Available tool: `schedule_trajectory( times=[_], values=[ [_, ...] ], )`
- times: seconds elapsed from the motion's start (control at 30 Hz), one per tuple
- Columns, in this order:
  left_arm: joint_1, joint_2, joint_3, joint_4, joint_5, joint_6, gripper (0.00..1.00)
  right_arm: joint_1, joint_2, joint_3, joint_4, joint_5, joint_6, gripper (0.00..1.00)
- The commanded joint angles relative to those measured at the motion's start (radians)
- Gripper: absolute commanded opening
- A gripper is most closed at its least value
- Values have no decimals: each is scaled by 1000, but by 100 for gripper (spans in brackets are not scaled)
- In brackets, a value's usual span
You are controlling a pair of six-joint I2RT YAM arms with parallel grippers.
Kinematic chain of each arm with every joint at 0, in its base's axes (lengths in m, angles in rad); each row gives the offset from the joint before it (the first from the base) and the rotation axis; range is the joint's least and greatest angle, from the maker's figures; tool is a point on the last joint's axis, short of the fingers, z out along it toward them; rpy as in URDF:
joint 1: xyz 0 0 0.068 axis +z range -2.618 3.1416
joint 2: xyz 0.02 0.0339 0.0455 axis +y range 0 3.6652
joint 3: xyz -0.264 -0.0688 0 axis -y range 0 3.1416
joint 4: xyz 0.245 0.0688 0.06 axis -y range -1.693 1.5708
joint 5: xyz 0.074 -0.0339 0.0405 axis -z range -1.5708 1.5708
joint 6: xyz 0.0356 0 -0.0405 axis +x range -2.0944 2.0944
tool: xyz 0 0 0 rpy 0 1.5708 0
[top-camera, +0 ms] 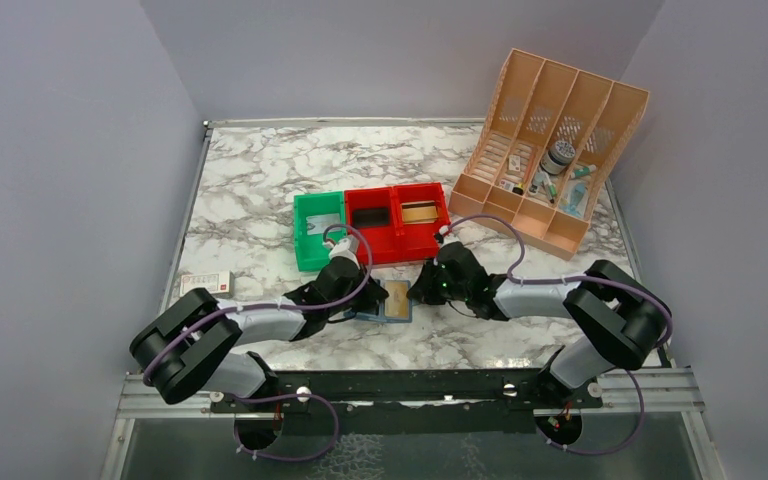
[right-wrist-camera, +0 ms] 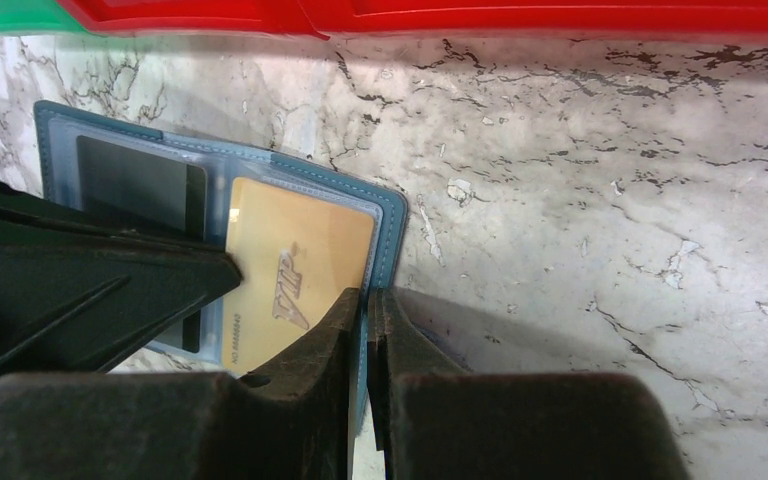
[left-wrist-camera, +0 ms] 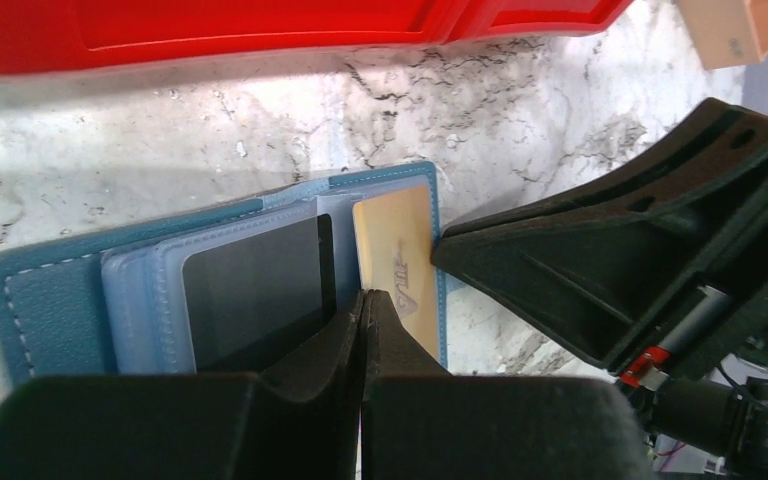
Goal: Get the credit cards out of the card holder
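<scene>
The blue card holder [top-camera: 378, 308] lies open on the marble in front of the red bins. A tan-gold credit card [left-wrist-camera: 400, 255] marked VIP [right-wrist-camera: 295, 265] sits in its right-hand clear pocket. A dark card-sized rectangle [left-wrist-camera: 255, 290] fills the pocket to its left. My left gripper [left-wrist-camera: 363, 297] is shut, its tips pressed together at the gold card's left edge; nothing shows between them. My right gripper [right-wrist-camera: 368, 295] is shut on the card holder's right edge [right-wrist-camera: 392, 215], whose blue rim runs into the seam of its fingers. In the top view the two grippers [top-camera: 360, 300] [top-camera: 420, 292] flank the holder.
Just behind the holder stand a green bin [top-camera: 305, 235] and two red bins [top-camera: 392, 240]; the right one holds a tan flat piece [top-camera: 419, 212]. A white-and-red flat box [top-camera: 205, 282] lies at the left edge. A peach file organizer [top-camera: 520, 90] stands at the back right.
</scene>
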Motion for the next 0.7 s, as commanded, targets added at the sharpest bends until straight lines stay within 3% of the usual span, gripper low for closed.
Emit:
schedule_trajectory(
  times=[0.0,0.33,0.67],
  values=[
    [-1,-51,-20,80,56,6,0,29,0,8,-121,-5,-20,9],
    [26,-54,-32,50,70,36,0,29,-12,17,-138,8,-31,9],
    [37,-58,-1,-83,23,70,0,29,-3,26,-148,17,-43,9]
  ],
)
